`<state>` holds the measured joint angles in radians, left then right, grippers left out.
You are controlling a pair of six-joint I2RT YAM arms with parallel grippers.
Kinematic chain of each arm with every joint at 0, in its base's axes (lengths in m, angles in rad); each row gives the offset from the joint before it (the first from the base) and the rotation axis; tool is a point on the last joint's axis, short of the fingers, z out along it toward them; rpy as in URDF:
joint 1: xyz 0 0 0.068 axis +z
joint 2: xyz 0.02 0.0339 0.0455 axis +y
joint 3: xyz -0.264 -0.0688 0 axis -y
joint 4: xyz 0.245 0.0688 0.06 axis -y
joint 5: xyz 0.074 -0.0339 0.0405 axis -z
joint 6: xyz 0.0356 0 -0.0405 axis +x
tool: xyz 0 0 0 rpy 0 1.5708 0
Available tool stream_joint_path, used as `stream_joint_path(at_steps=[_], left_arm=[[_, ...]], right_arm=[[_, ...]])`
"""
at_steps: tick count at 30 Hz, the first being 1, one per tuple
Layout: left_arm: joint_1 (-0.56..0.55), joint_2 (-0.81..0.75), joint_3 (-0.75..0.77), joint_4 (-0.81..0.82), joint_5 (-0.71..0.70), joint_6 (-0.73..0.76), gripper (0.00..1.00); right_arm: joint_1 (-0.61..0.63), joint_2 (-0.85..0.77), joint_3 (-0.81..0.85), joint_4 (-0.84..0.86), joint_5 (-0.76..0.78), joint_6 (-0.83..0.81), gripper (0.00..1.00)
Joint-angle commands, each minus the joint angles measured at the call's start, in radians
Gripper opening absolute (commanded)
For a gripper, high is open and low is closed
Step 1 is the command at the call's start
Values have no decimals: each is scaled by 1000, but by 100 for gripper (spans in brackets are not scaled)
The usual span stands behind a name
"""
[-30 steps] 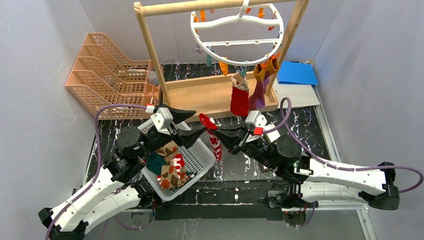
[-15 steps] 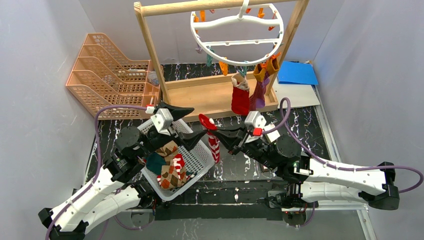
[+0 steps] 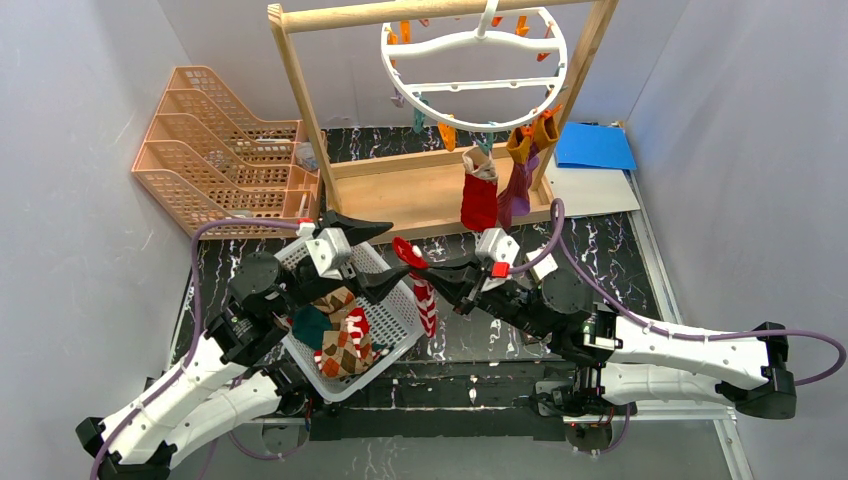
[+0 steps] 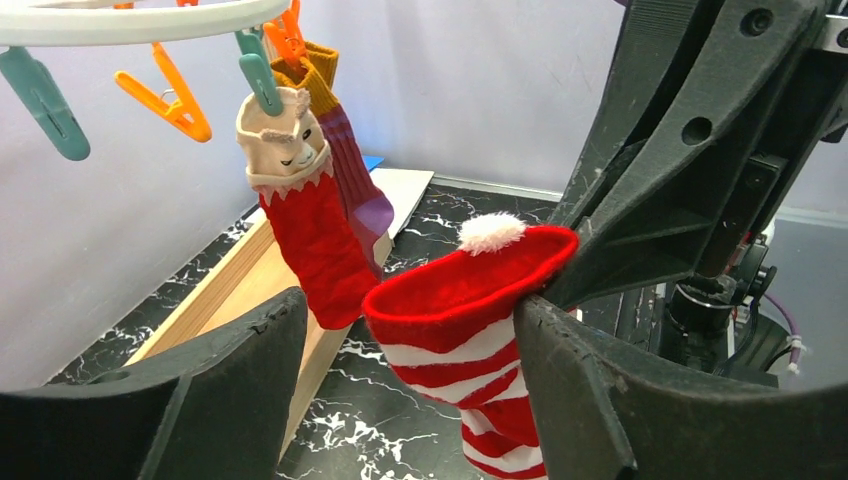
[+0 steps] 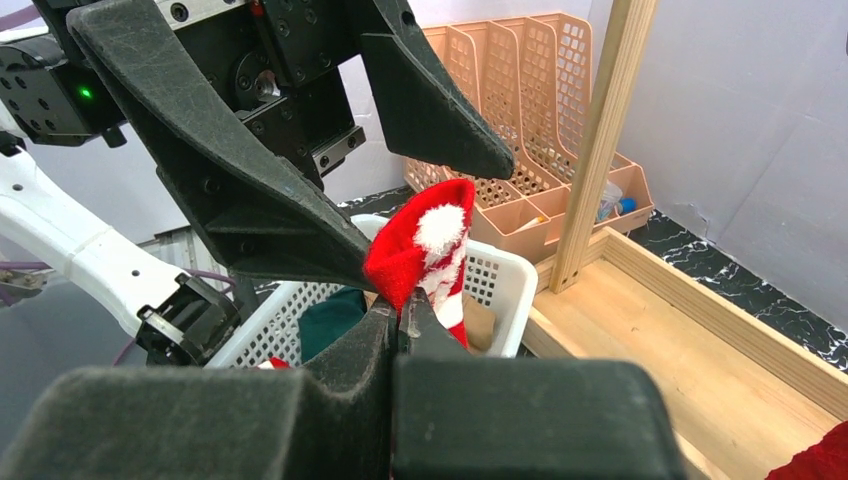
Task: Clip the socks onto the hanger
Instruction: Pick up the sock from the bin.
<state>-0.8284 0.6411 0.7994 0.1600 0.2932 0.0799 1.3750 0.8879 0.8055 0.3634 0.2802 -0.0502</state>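
Top external view: the right hand (image 3: 422, 268) is pinched shut on the red cuff of a striped sock (image 3: 426, 302). The sock dangles over the worktop (image 3: 615, 250) at the middle of the scene, just off the 3 o'clock corner of a white basket (image 3: 396, 310). The left hand (image 3: 398, 247) is spread wide, one finger on either side of that cuff. From the left wrist, one finger touches the cuff's edge and the other stands clear, so this hand grips nothing. At 12 o'clock the round white hanger (image 3: 470, 40) hangs from a wooden rack (image 3: 298, 95). Two socks are already clipped at the hanger's 5 o'clock edge, a red sock (image 3: 480, 203) and beside it a purple sock (image 3: 516, 190). An argyle sock (image 3: 345, 352) and a teal sock (image 3: 310, 325) lie in the basket at 7 o'clock. A peach file tray (image 3: 215, 150) sits at 10 o'clock.
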Motion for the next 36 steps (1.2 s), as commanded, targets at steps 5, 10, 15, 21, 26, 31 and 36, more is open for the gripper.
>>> stream_joint_path(at_steps=[5,10,15,21,26,31,36], left_arm=[[-4,7,31,16,71,15,58],[-4,-4,25,18,48,15,44],[-3,-14,21,14,26,21,35],[-3,-20,22,5,11,27,28],[-3,-23,25,-11,-4,44,12],[-4,-16,37,-36,3,72,5],[-4,-8,43,-40,15,86,0]], right_arm=[[1,1,35,18,-3,0,1],[1,-11,23,35,26,-2,1],[1,-11,18,40,47,-6,1],[1,-12,14,50,64,-12,1],[2,-12,16,35,62,-16,1],[1,0,73,-84,39,15,8],[2,23,163,-235,2,42,31]])
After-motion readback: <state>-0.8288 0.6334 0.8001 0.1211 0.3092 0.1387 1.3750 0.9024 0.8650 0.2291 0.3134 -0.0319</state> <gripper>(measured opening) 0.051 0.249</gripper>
